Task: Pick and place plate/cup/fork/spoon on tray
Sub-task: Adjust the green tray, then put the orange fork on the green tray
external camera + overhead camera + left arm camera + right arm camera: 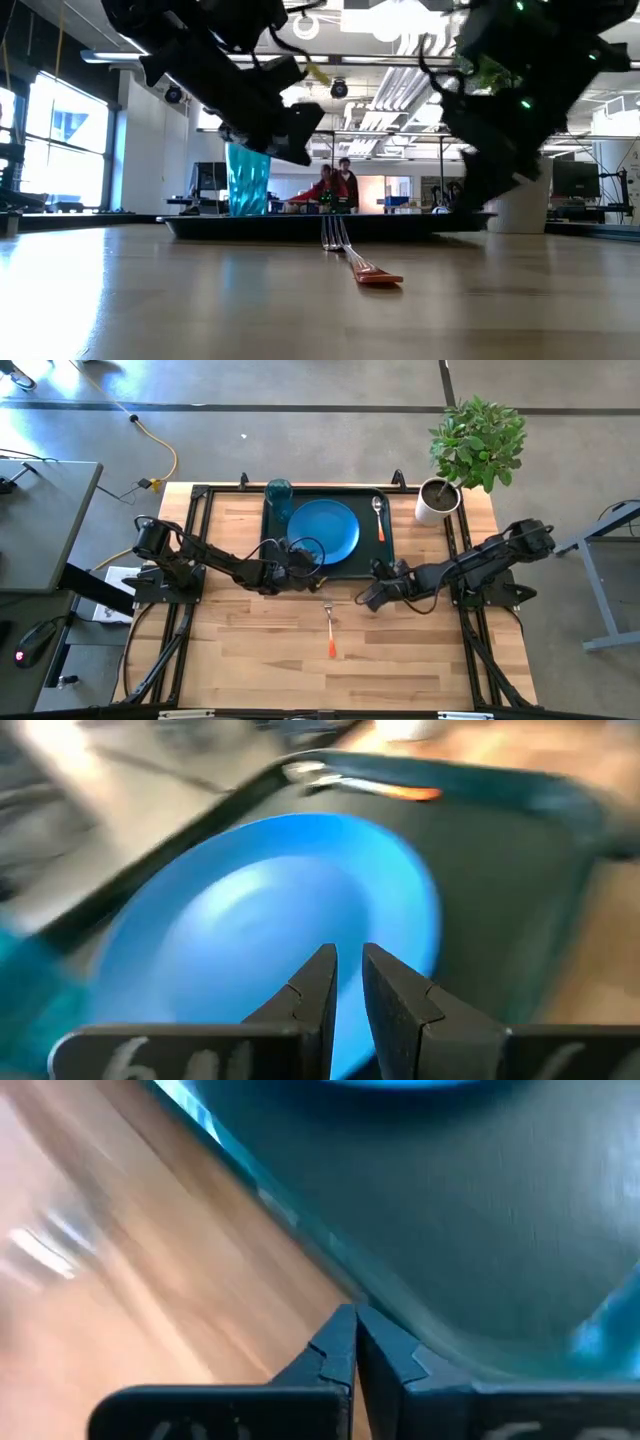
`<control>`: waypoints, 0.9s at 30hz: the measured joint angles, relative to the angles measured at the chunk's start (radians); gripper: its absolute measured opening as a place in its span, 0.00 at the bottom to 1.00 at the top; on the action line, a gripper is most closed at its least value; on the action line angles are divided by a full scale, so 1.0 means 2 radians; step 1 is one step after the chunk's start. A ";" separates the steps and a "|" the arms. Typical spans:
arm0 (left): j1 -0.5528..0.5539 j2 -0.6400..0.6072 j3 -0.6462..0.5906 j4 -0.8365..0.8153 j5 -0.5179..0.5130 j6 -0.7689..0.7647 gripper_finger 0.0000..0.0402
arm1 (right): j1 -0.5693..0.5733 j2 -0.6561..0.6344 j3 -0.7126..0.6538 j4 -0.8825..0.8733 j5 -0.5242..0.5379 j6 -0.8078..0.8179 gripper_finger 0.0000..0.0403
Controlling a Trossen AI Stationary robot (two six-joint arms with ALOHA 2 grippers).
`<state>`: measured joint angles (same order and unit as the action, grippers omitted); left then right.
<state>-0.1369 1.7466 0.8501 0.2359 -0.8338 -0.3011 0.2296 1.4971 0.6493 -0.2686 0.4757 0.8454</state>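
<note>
The dark-green tray (375, 565) lies at the table's far middle. The blue plate (323, 528) lies flat on it. The teal cup (278, 493) stands upright in the tray's far left corner. The spoon (379, 518) lies on the tray's right side. The fork (330, 632) lies on the bare table nearer the front, also in the low view (355, 262). My left gripper (300, 555) hovers over the plate's near left rim (270, 910), fingers almost together and empty. My right gripper (368, 598) is shut and empty just outside the tray's near right corner (450, 1200).
A white plant pot (437, 500) with a leafy plant stands at the table's far right, beside the tray. The arms' black frames run along both table sides. Bare wood lies around the fork toward the near edge. People show in the room beyond in the low view.
</note>
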 joint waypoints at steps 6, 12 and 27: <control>-0.018 -0.006 0.000 -0.025 -0.104 0.018 0.10 | 0.046 0.027 0.050 0.140 0.005 0.020 0.08; -0.025 -0.015 0.000 -0.017 -0.112 0.075 0.10 | 0.073 0.131 0.207 0.037 0.055 0.049 0.20; 0.023 -0.183 -0.146 0.106 0.000 0.139 0.10 | 0.072 0.363 0.498 -0.274 -0.022 0.206 0.35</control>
<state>-0.0909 1.3815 0.5587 0.4484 -0.8328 -0.0230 0.3744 2.2223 1.6463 -0.8164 0.4322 1.2581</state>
